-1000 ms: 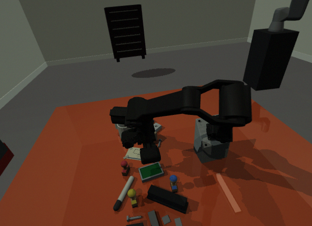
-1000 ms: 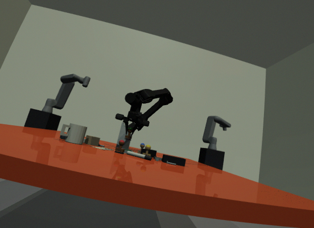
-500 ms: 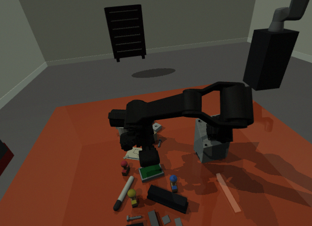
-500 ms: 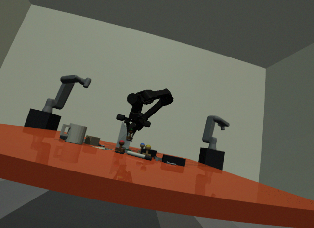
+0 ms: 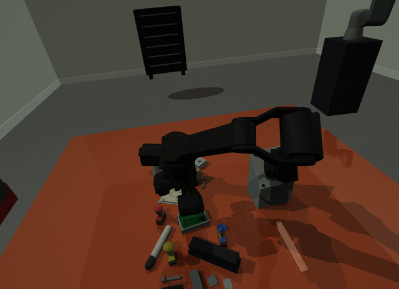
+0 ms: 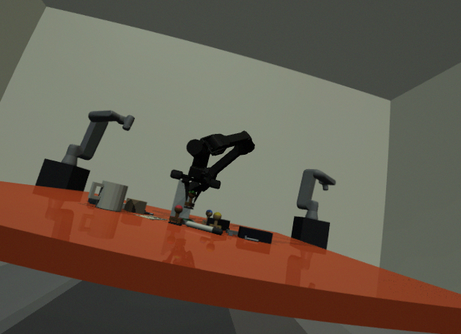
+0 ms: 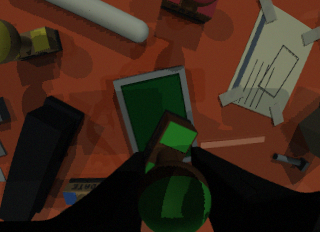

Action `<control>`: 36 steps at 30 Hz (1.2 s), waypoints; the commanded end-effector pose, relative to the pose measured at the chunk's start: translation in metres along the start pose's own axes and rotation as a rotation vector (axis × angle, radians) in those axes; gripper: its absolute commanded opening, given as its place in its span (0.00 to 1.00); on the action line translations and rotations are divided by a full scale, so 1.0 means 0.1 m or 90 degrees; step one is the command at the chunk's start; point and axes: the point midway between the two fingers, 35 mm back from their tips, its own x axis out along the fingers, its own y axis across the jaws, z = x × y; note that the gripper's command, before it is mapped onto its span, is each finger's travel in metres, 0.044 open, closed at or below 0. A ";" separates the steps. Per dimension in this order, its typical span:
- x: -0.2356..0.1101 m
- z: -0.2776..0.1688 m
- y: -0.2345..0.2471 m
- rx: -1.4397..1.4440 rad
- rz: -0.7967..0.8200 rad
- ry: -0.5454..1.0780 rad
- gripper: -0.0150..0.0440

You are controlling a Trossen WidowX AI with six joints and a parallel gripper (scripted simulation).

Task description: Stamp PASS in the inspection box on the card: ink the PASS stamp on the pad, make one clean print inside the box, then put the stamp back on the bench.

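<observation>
One green-knobbed stamp [image 6: 190, 199] [image 7: 175, 199] is grasped in my pincer [image 6: 191, 201] [image 7: 167, 156]; the green ink pad [image 5: 193, 222] [image 7: 150, 104] lies below it.

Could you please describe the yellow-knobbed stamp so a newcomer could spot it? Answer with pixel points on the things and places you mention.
On the orange table [image 5: 106, 215] [image 6: 223, 263], find the white marker [image 5: 159, 242] [image 6: 199, 225] [image 7: 95, 14]. Beside its dark-capped end stands the stamp [image 5: 171, 258] [image 6: 216, 220] [image 7: 40, 42], the only one with a yellow knob.

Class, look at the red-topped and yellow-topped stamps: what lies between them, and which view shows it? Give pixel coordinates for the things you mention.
A white marker [image 5: 161, 241] [image 6: 199, 226] [image 7: 100, 14] with a dark end lies between them; the top view shows this clearly.
</observation>
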 end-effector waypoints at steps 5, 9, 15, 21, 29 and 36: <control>0.07 -0.01 0.00 0.004 0.003 0.003 0.25; 0.09 -0.01 0.00 0.004 0.003 0.003 0.25; 0.13 -0.01 0.00 0.004 0.003 0.003 0.25; 0.17 -0.01 0.00 0.004 0.003 0.003 0.25; 0.23 -0.01 0.00 0.004 0.003 0.003 0.25; 0.27 -0.02 0.01 0.004 0.003 0.003 0.25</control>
